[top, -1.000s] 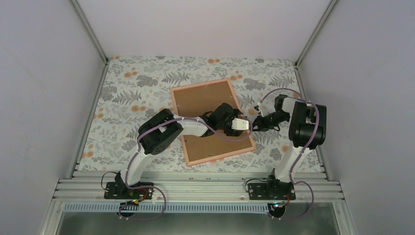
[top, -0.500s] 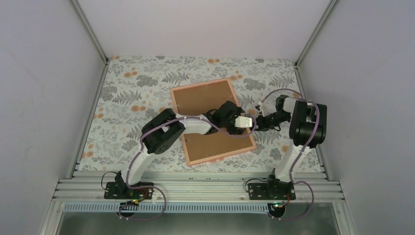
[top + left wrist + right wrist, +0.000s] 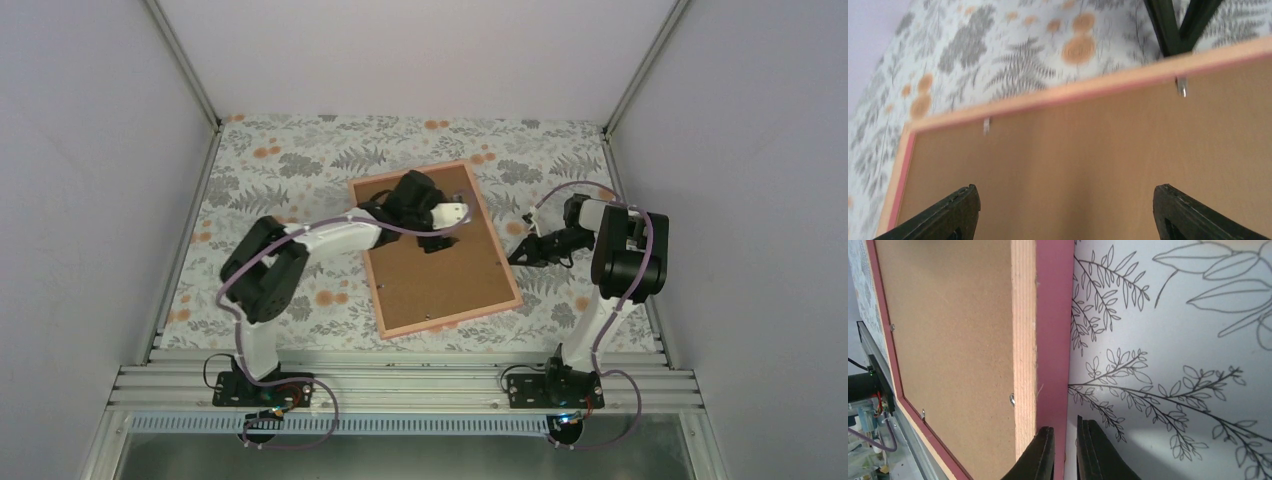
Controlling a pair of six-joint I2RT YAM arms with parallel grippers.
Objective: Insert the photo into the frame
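The pink frame point(image 3: 455, 317) lies face down on the floral table, with the brown backing board point(image 3: 440, 275) filling it. The photo is hidden. My left gripper point(image 3: 437, 242) hovers open and empty over the far half of the board; its wrist view shows the board point(image 3: 1073, 150) and the frame's rim point(image 3: 1058, 92) between the spread jaws point(image 3: 1064, 189). My right gripper point(image 3: 512, 257) is at the frame's right edge. Its jaws point(image 3: 1065, 432) are nearly closed just outside the pink rim point(image 3: 1053, 315), with neither finger on the wooden back.
Small metal tabs point(image 3: 1012, 399) sit along the inside of the rim over the board. The right gripper's dark fingers point(image 3: 1174, 47) show beyond the rim in the left wrist view. The patterned tablecloth point(image 3: 280, 170) surrounds the frame, inside grey walls.
My left gripper has swung away from the frame's right edge, back toward the far left over the upper part of the board. The right gripper has stayed at the rim.
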